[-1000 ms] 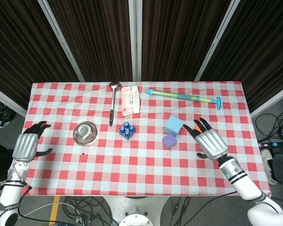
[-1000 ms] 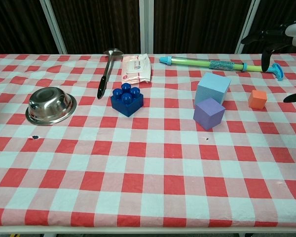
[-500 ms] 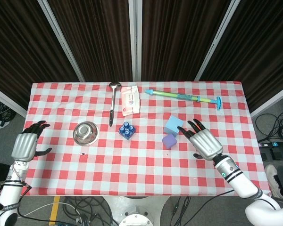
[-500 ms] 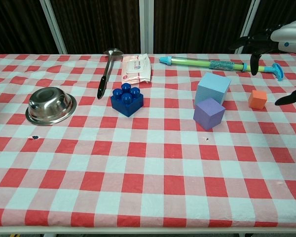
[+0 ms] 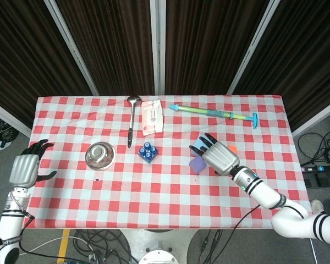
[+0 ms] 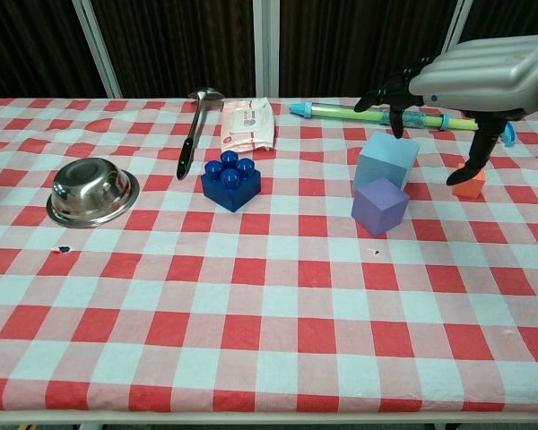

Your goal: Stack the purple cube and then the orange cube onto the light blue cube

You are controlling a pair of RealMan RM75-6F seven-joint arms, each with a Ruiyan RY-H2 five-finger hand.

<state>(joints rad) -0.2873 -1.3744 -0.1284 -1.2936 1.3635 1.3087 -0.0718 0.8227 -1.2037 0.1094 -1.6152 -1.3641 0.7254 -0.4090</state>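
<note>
Head view: On the checkered desk (image 5: 154, 176), the right robot hand (image 5: 219, 155) hangs spread and released, grasping nothing, over the light blue cube (image 5: 198, 147), its dark fingers (image 5: 204, 142) reaching across that cube's top. The purple cube (image 5: 196, 165) sits just beside the light blue cube on the near-left, touching or nearly so. The orange cube (image 5: 231, 148) peeks out to the right of the light blue cube, partly hidden behind the hand. The left robot hand (image 5: 23, 168) hovers released off the desk's left edge, far left of the light blue cube. Open cloth stretches along the near edge.

Chest view: The right robot hand (image 6: 466, 85) hangs above and right of the light blue cube (image 6: 386, 159), fingers (image 6: 390, 90) apart and not touching it. The purple cube (image 6: 379, 205) rests against the light blue cube's front. The orange cube (image 6: 469, 184) lies well right of it, well in from the desk's (image 6: 269, 358) right edge. Bare cloth fills the foreground.
</note>
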